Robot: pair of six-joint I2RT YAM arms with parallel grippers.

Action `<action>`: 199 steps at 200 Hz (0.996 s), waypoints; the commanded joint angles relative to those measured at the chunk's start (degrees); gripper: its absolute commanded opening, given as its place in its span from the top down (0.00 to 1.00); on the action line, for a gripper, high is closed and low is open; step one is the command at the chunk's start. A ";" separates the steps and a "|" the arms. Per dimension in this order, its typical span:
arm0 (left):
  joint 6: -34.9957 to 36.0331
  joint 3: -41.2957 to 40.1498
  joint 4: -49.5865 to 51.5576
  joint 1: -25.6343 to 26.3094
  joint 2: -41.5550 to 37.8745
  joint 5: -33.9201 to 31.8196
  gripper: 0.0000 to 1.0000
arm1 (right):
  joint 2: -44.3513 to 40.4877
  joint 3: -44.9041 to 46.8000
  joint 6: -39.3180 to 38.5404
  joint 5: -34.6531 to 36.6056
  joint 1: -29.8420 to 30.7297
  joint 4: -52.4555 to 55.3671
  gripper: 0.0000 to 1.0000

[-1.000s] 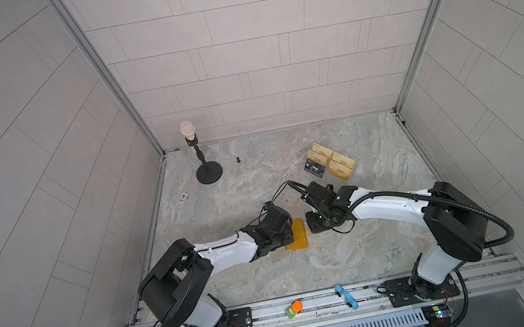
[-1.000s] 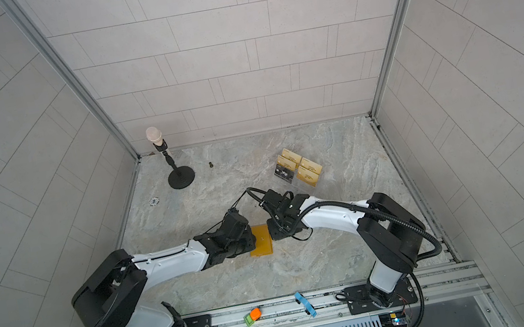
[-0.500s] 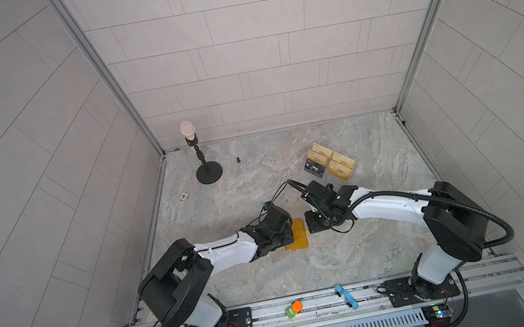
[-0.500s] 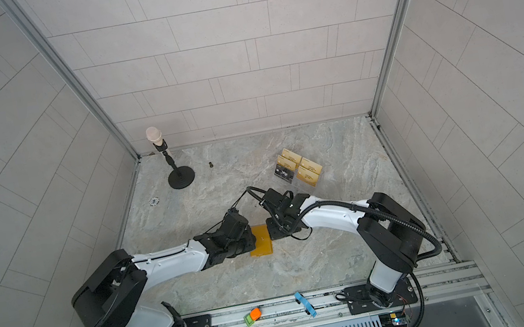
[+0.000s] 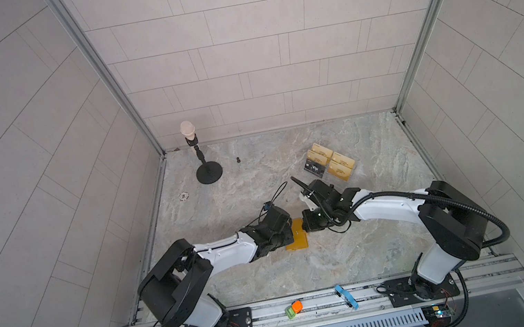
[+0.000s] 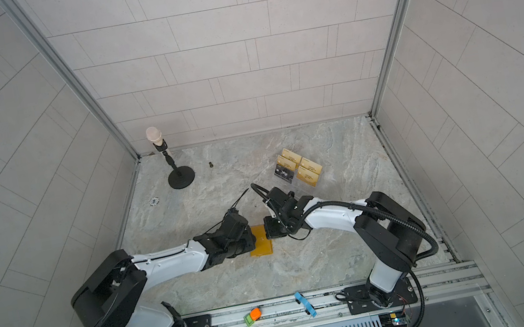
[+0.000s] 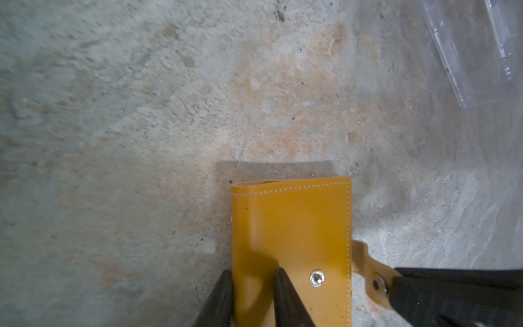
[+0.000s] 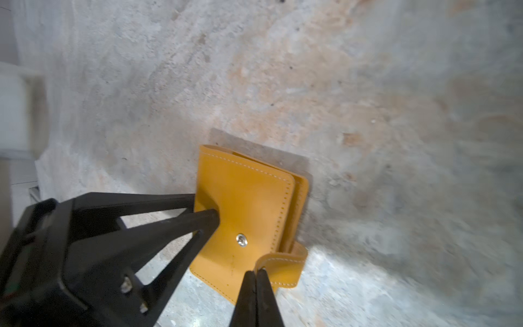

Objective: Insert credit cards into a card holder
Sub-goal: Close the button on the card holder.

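Under wrist cameras only: left end effector [image 7: 253,276] clamps card holder [image 7: 291,220], right end effector [image 8: 256,276] its tab [image 8: 285,269].

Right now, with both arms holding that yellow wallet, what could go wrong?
1. The right end effector pinches only the tip of the thin tab; pulled hard, it may slip free.
2. The left end effector grips just the folded edge of the wallet, so it might slide or lift instead of opening.
3. The clear card stand sits nearby; a wide swing could knock it.
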State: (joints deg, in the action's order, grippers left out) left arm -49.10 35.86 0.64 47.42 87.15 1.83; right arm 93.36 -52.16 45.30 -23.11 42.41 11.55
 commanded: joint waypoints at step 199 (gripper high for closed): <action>-0.16 -3.16 6.69 0.48 0.99 0.38 0.71 | 7.98 -8.57 -6.03 -0.69 1.88 8.62 1.00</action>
State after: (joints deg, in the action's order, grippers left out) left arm -49.50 35.33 -0.43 47.42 86.96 1.96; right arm 100.22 -60.12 39.48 -23.79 43.75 19.46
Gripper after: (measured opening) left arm 0.288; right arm 0.047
